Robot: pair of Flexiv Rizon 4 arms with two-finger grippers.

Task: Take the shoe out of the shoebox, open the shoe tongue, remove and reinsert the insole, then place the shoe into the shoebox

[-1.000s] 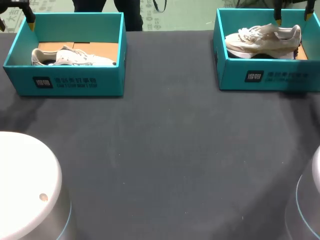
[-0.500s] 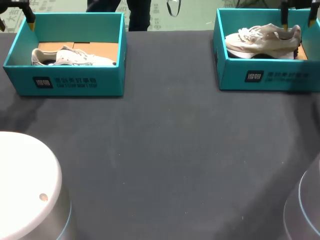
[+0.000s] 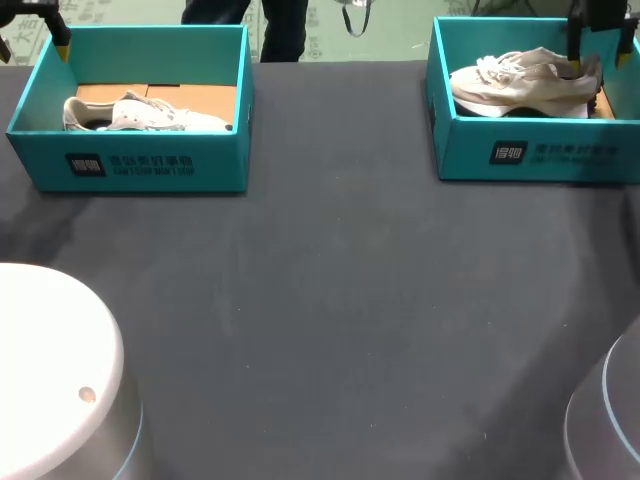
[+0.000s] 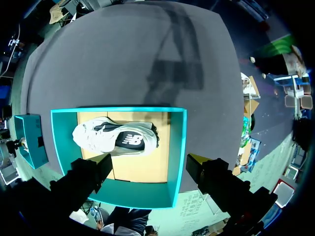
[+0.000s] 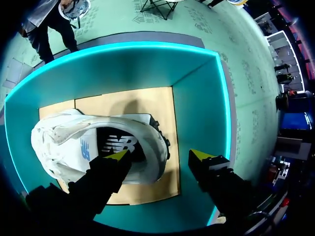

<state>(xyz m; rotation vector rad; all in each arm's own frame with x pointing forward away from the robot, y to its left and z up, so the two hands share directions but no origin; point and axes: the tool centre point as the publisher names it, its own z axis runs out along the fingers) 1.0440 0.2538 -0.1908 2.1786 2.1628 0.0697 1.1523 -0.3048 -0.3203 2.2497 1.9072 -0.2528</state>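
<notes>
Right pincer (image 5: 160, 156) low in the right shoebox (image 5: 197, 98), spread wide, holding nothing. Right shoe (image 5: 74, 142) upright on the brown floor of that box, just under the pincer. One yellow tip right over the dark hole of the shoe, near the heel. Other tip off to the side of the heel, over bare brown floor, close to the blue-green wall. Heel end between the two fingers. Cannot tell if the first tip touches the shoe. Toe and laces out past that tip, away from the pincer.

Seen from above: right pincer (image 3: 600, 45) at the heel end of the right shoe (image 3: 520, 80), by the far corner of the right shoebox (image 3: 530, 150).

Left pincer (image 4: 151, 160) up high over the left shoebox (image 4: 142, 196), also spread wide, holding nothing. Left shoe (image 4: 113, 137) upright on the brown floor, well below and ahead of the pincer, nearer one finger than the other. Not touching.

Both boxes on the dark table (image 3: 330, 320), well apart.
</notes>
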